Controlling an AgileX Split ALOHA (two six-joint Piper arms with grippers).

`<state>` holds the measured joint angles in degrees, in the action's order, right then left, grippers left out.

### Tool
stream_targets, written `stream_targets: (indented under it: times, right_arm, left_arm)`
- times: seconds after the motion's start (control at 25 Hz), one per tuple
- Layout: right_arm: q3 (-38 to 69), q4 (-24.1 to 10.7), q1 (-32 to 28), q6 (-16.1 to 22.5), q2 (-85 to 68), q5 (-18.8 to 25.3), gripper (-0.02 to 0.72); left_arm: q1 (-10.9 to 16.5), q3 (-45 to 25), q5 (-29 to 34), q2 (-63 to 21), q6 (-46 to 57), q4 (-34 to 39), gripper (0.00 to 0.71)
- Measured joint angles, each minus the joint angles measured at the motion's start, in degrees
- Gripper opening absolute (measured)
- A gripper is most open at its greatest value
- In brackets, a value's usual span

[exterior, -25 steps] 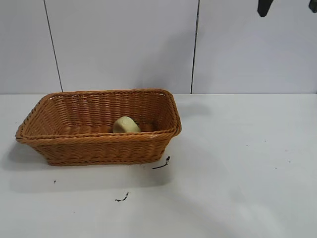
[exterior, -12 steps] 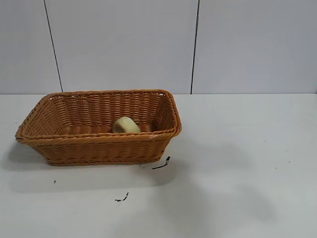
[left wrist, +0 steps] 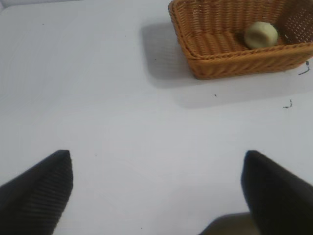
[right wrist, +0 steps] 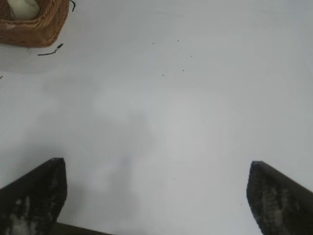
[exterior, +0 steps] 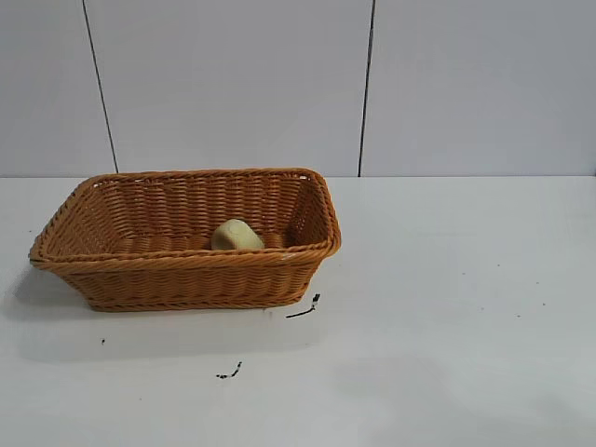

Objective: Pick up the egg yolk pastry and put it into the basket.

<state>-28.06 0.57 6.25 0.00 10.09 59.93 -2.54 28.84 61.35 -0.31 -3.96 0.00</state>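
The egg yolk pastry [exterior: 237, 234] is lying inside the basket [exterior: 186, 265], on its floor toward the basket's right end and near the front wall, so the placing part of the task is looking done. The basket itself is sitting on the left half of the table [exterior: 447, 279], toward the back edge, with a few dark specks [exterior: 303, 308] on the surface just in front of it.

Neither arm is showing in the exterior view. The left gripper [left wrist: 156, 188] is hanging over bare table with its fingers spread wide and nothing between them, the basket well apart from it. The right gripper [right wrist: 154, 196] is likewise spread wide and empty above open table, the basket's corner only just showing at the far edge of its view.

What is remaining is the retreat, and doing it well is meaning keeping both grippers high and away from the braided rim, so nothing is nudging the basket or rolling the pastry. The pastry is probably resting dome up, though the front wall is hiding its base.
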Motion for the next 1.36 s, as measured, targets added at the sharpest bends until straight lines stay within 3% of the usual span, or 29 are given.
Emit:
stream_targets:
  times: [0.28,0.56,1.36]
  right_arm:
    - [0.0,0.2,-0.2,0.0,-5.1,-0.9,0.693]
    - [0.0,0.2,-5.7,0.0,-10.3,-0.9,0.693]
    - [0.0,0.4,-5.8,0.0,-10.4,-0.9,0.693]
  left_arm:
    - [0.0,0.0,0.0,0.0,0.0,0.0,0.696]
    - [0.0,0.0,0.0,0.0,0.0,0.0,0.696]
    - [0.0,0.0,0.0,0.0,0.0,0.0,0.696]
